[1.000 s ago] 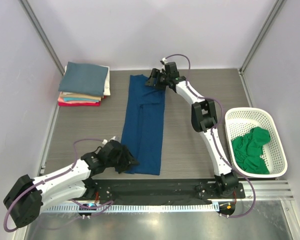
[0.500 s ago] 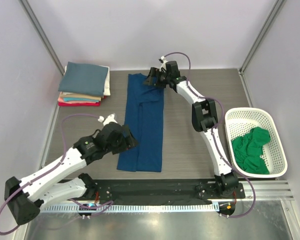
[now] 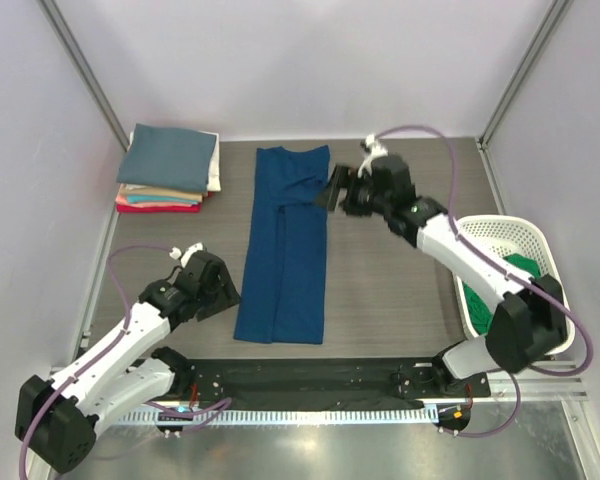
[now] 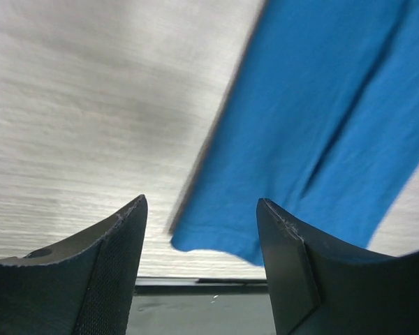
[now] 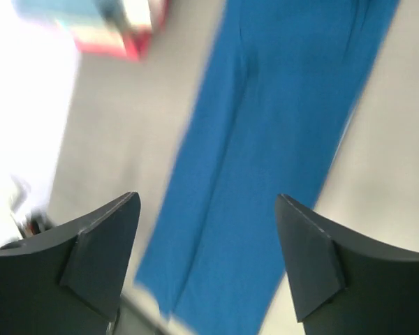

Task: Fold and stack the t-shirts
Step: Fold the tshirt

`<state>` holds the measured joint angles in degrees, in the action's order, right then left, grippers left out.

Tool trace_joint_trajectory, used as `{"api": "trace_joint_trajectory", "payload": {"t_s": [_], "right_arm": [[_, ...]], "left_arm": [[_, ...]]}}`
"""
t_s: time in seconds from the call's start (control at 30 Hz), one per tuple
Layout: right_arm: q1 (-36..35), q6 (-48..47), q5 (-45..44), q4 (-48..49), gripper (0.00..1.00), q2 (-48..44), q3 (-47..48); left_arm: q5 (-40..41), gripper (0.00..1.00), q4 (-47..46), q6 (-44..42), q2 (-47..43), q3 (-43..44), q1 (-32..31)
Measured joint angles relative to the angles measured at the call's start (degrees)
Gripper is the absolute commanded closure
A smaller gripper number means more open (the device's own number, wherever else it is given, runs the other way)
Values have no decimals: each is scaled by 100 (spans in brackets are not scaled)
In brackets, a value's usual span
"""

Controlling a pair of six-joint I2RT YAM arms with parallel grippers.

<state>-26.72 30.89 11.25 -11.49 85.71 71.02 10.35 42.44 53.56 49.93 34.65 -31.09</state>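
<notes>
Left gripper [image 4: 201, 202]: jaws wide apart, empty, just left of the navy t-shirt [image 3: 285, 250] near hem. Right gripper [image 5: 207, 197]: jaws spread, empty, over the shirt's far right edge. Shirt lies as a long strip, counter centre. Folded t-shirt stack [image 3: 170, 170]: far-left corner. Green tee [image 3: 478, 310] in mesh basket [image 3: 510, 222], right edge.

No readable text, labels or numbers anywhere.
</notes>
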Motion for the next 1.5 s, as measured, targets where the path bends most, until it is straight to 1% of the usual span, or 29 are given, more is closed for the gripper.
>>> {"api": "trace_joint_trajectory", "payload": {"t_s": [0.07,0.17,0.23,0.3,0.4,0.53,0.63,0.67,0.7,0.83,0.87,0.9,0.93,0.97,1.0,1.03,1.07,1.1,1.13,1.2,1.33,1.4,1.5], "right_arm": [[-400,339,-133,7,20,-527,-1045],[-1012,894,-317,-243,22,-741,-2535],[-1392,1270,-380,-533,23,-817,-3222],[-1744,1639,-457,-664,25,-1045,-3613],[-2236,2098,-669,-529,25,-1517,-3757],[-2822,2592,-822,-81,28,-1519,-3860],[-3117,2820,-876,72,36,-1298,-3947],[-3252,2942,-955,114,41,-1165,-4000],[-3318,3034,-986,138,44,-1130,-4026],[-3464,3250,-1145,284,50,-1130,-4133],[-3471,3285,-1163,315,55,-1130,-4148],[-3473,3298,-1189,354,58,-1130,-4159],[-3473,3320,-1220,376,67,-1115,-4170],[-3473,3329,-1241,382,71,-1095,-4177],[-3473,3348,-1272,393,74,-1071,-4186],[-3473,3368,-1296,415,82,-1058,-4201],[-3473,3364,-1322,415,86,-1056,-4214],[-3473,3348,-1344,417,89,-1056,-4234],[-3473,3342,-1373,411,98,-1058,-4249],[-3469,3303,-1403,389,99,-1088,-4275],[-3467,3248,-1541,109,99,-1504,-4343],[-3467,3241,-1628,-131,99,-1919,-4374],[-3460,3241,-1679,-461,99,-2553,-4409]], "left_arm": [[-170,36,-103,26,0,-264,11],[-398,37,-291,160,-22,-636,11],[-494,37,-424,243,-98,-879,11],[-597,38,-516,337,-205,-1121,11],[-717,40,-647,481,-428,-1340,13],[-861,43,-911,643,-636,-1567,15],[-986,47,-1025,756,-673,-1644,-4],[-1019,48,-1051,780,-675,-1655,-13],[-1051,50,-1075,802,-680,-1676,-24],[-1132,53,-1130,957,-839,-1792,-109],[-1152,53,-1143,999,-879,-1825,-131],[-1165,55,-1156,1058,-922,-1853,-166],[-1172,56,-1180,1102,-949,-1878,-212],[-1182,59,-1200,1123,-960,-1902,-256],[-1196,67,-1217,1196,-975,-1926,-308],[-1198,72,-1226,1250,-992,-1945,-352],[-1200,76,-1220,1292,-1016,-1991,-420],[-1202,83,-1217,1349,-1051,-2033,-481],[-1196,88,-1215,1397,-1093,-2057,-535],[-1193,99,-1176,1497,-1185,-2118,-643],[-1180,100,-1130,1591,-1296,-2122,-778],[-1176,100,-1119,1672,-1318,-2122,-887],[-1134,100,-1086,1878,-1333,-2096,-1235]]}}
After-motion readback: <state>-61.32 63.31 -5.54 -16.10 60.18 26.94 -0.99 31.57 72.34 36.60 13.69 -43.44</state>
